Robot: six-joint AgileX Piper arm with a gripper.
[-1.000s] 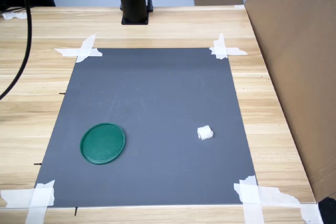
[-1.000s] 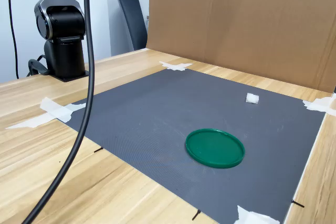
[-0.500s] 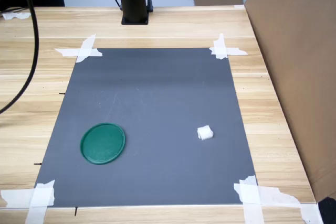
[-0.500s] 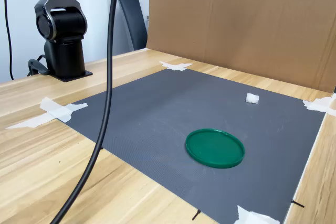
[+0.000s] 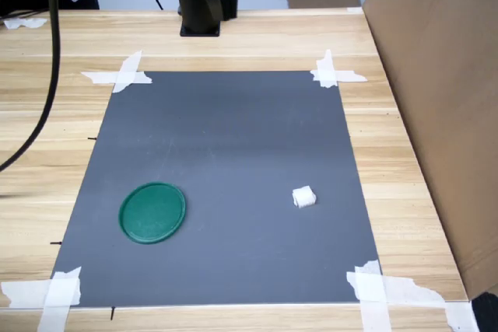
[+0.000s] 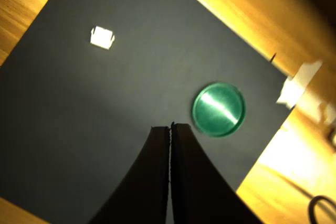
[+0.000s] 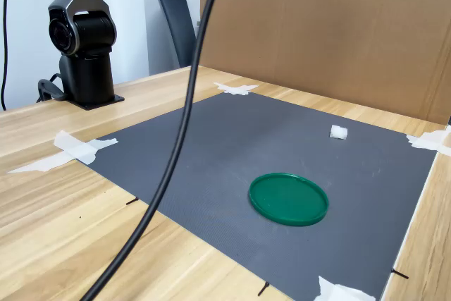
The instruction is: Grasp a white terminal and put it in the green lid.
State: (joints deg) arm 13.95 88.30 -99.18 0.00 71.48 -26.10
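The end effector (image 6: 170, 129) is clenched on nothing: in the wrist view its two dark fingers (image 6: 152, 182) lie pressed together with only a thin seam between them, high above the grey mat (image 5: 226, 138). It does not appear in the second exterior view; in the first it is a dark shape at the very top, in front of the arm's black base (image 5: 198, 5), which stands at the far edge of the wooden worktop (image 5: 233, 36), at 12 o'clock from the mat in the first exterior view.

The white terminal (image 5: 303, 197) lies alone on the mat, at about 4 o'clock from the mat's centre in the first exterior view. The green lid (image 5: 152, 212) lies flat on the same mat at about 8 o'clock from its centre, well apart from the terminal. White tape strips (image 5: 118, 75) fix the mat's corners. A cardboard wall (image 5: 436, 99) stands along the worktop's 3 o'clock side, and a black cable (image 7: 169, 167) hangs across the second exterior view.
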